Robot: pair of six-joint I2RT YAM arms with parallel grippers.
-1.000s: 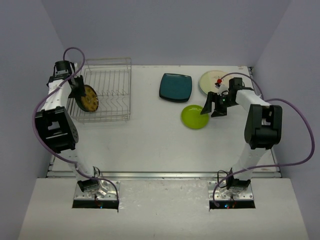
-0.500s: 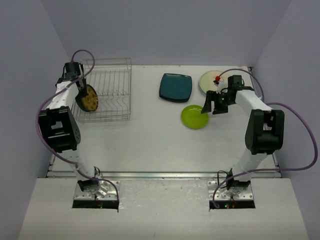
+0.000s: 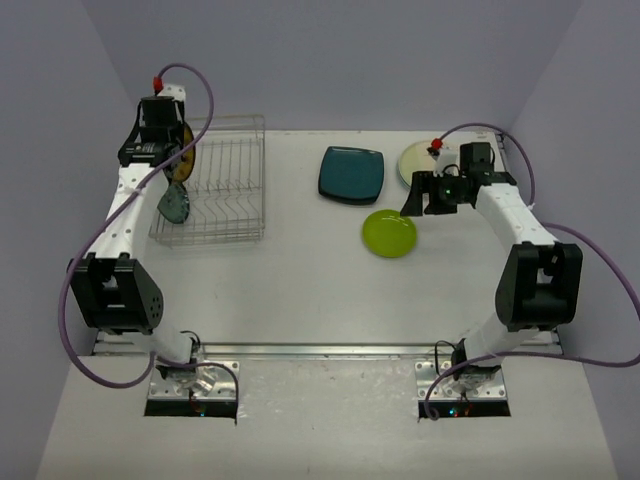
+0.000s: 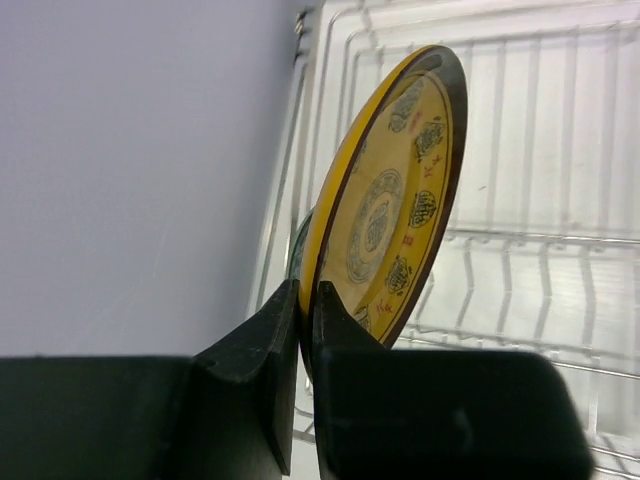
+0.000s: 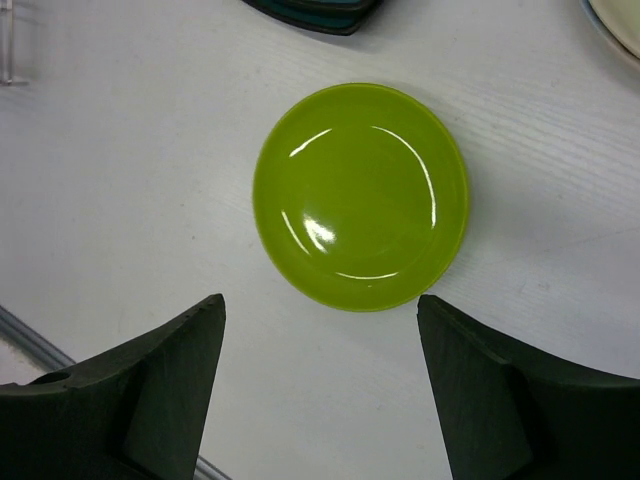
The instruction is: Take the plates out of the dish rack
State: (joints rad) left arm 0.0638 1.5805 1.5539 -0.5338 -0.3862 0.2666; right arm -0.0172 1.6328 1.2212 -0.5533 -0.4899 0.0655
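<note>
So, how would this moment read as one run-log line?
left fingers: shut on patterned plate, over dish rack | right fingers: open over green plate | teal plate, cream plate: on table

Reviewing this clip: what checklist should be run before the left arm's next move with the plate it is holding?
1. Left gripper shut on patterned plate rim: ok.
2. Held plate clear of dish rack wires: cannot tell, lower edge hidden behind the fingers.
3. Right gripper open and empty: ok.
4. Bare table beside the rack for set-down: ok.
5. Rack emptied: not ok, a dark plate appears to stand inside.
</note>
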